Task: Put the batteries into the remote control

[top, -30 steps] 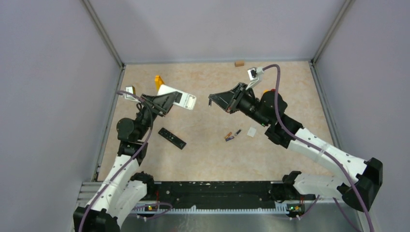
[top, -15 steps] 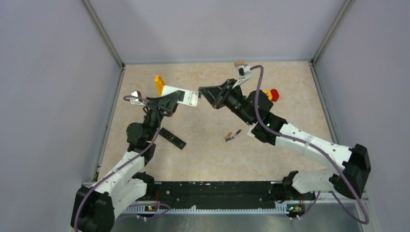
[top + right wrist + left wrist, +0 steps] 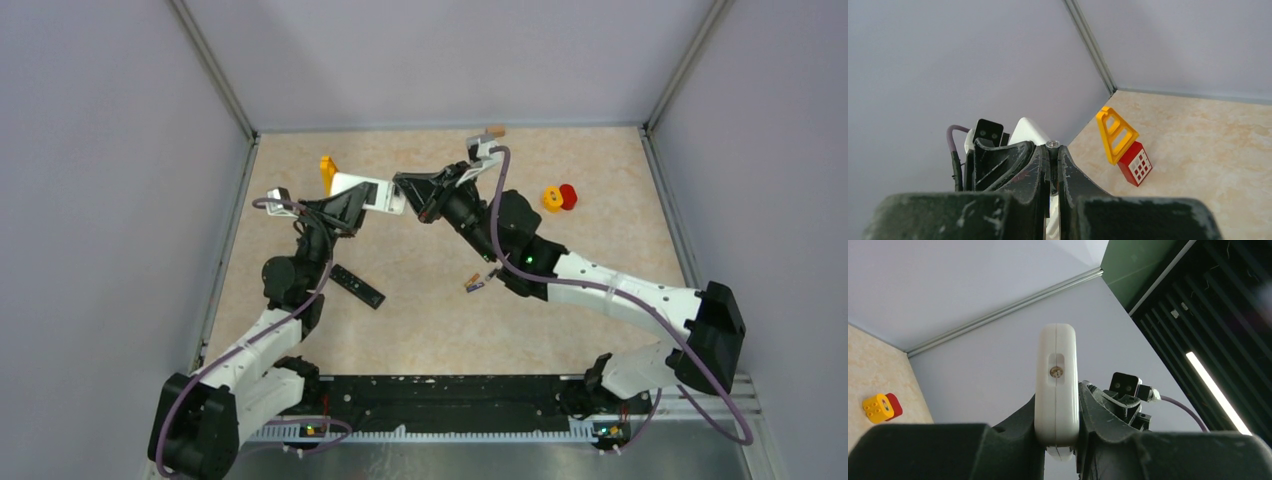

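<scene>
Just beside the free end of the white remote (image 3: 365, 190), clamped in the left gripper (image 3: 348, 205), hovered with the right gripper (image 3: 410, 190) pinched shut on seemingly a thin dark piece, the batteries (image 3: 473, 285) well apart from it; judged insertion approach, next needing careful alignment.

No text, label or number legible, even on white remote (image 3: 1057, 385).

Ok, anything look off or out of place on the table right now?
Nothing looks damaged or spilled. The strays include toy blocks: a yellow-and-red pair at the right, a yellow frame near the back left corner, a small brown block by the back wall. Loose batteries lie beside the right arm.
</scene>
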